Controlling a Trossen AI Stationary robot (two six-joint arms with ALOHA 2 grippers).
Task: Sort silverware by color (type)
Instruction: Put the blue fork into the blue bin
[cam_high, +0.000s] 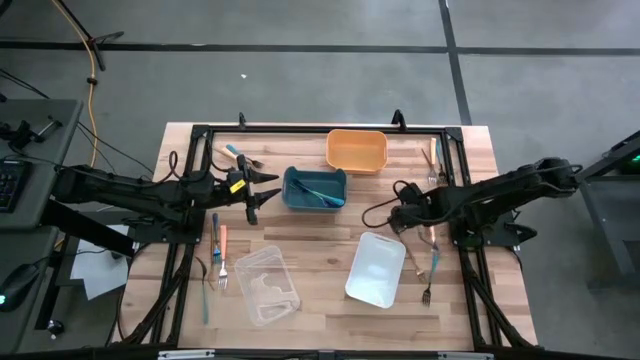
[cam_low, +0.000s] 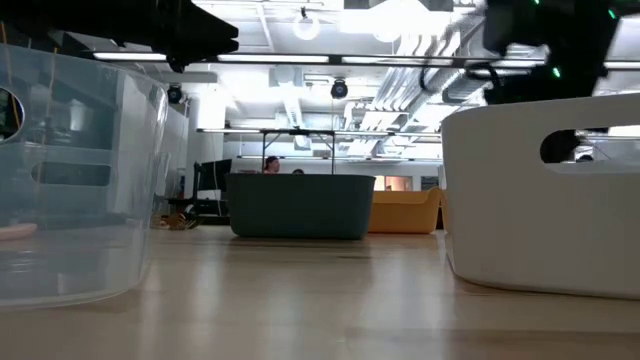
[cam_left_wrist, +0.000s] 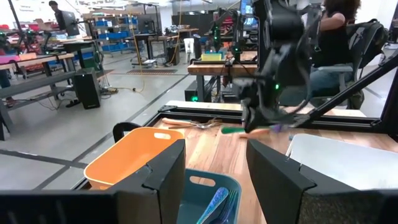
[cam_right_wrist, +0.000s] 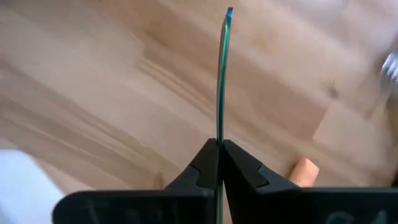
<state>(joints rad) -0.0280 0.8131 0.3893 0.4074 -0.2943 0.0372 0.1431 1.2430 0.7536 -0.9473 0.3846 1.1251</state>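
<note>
Left hand (cam_high: 262, 190) hovering spread beside the teal plastic bin (cam_high: 314, 188), waiting. Right hand (cam_right_wrist: 219, 146) pinching a thin teal-handled utensil (cam_right_wrist: 221, 74) edge-on, above the wooden tabletop (cam_high: 320, 250) right of the white bin (cam_high: 376, 268). Risk: narrow grip letting it pivot or slip during carry.

A thin teal piece of silverware (cam_right_wrist: 221, 74) pinched edge-on in the right gripper (cam_right_wrist: 219, 149) cannot be told as fork, knife or spoon. A salmon handle (cam_right_wrist: 304, 171) is half hidden behind the fingers. In the low view, the clear bin (cam_low: 70, 170) and white bin (cam_low: 545, 190) are cut off at the edges.
</note>
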